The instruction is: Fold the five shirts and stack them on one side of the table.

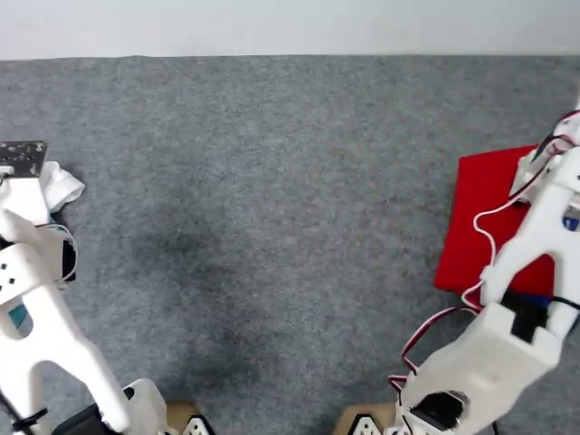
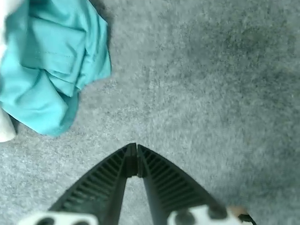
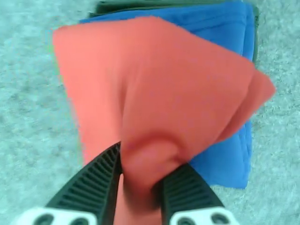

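right gripper [image 3: 147, 159] pinching the red shirt [image 3: 154, 89]
over a blue shirt [image 3: 229, 159], right side; left gripper [image 2: 136, 161] clenched empty near a teal shirt [image 2: 51, 70]

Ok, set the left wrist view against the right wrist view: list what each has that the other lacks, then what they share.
Left wrist view: the left gripper, shut on nothing, near a crumpled teal shirt with a bit of white cloth beside it. Right wrist view: the right gripper shut on a red shirt, which drapes over a folded blue shirt with a dark green fabric edge under that. Shared: the grey carpet-like table surface.
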Available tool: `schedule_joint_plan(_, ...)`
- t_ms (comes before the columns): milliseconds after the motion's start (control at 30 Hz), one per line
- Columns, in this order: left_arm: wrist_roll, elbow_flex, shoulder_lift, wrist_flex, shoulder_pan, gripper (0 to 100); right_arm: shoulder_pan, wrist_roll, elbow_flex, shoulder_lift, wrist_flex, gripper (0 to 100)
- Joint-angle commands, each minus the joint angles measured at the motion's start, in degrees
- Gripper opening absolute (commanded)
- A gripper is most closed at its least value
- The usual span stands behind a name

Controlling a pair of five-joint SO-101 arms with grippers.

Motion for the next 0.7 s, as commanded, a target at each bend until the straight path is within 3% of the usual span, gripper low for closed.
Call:
schedule_joint_plan(0, 0.5, 0.6, -2.2, 1.5, 0.2, 0, 2.7, 2.6, -3.1, 1.7, -4.7, 0.8)
schedule_joint_plan(367, 0.3, 1.2, -7.1, 1.5, 0.4, 0, 5.4, 13.4, -3.1, 10.2, -15.1, 2.5)
schedule_joint_plan(567, 0.3, 1.2, -7.1, 1.5, 0.4, 0, 5.6, 13.2, -3.6, 10.8, -14.7, 29.0)
schedule_joint_plan(667, 0.3, 1.2, -7.1, 1.5, 0.4, 0, 5.1, 13.2, -7.5, 8.1, -12.3, 34.0)
